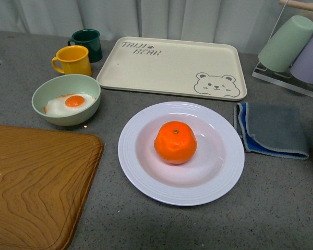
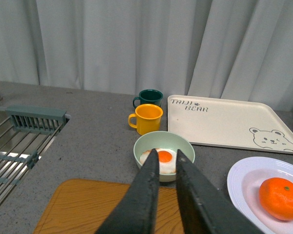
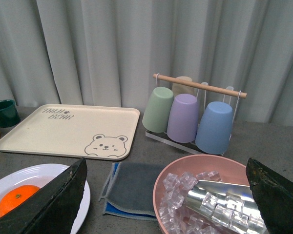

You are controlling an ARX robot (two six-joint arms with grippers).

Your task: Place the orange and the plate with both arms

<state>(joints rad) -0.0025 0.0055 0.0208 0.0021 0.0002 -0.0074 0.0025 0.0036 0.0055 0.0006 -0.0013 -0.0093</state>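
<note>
The orange (image 1: 175, 141) rests in the middle of the white ridged plate (image 1: 141, 169) on the grey counter, in front of the cream bear tray. Neither arm shows in the front view. My left gripper (image 2: 167, 157) is shut with nothing in it, raised over the wooden board and aimed toward the green bowl; the orange (image 2: 281, 197) and plate (image 2: 241, 183) lie off to its side. My right gripper (image 3: 167, 178) is wide open and empty, held above the pink ice bowl, with the orange (image 3: 15, 200) on the plate (image 3: 39, 174) beside it.
A cream bear tray (image 1: 172, 66) lies behind the plate. A green bowl with a fried egg (image 1: 66, 99), a yellow mug (image 1: 73, 60) and a dark green mug (image 1: 87, 44) stand left. A wooden board (image 1: 36, 182), a grey-blue cloth (image 1: 274, 129), a cup rack (image 3: 195, 112) and a pink ice bowl (image 3: 207, 195) surround the area.
</note>
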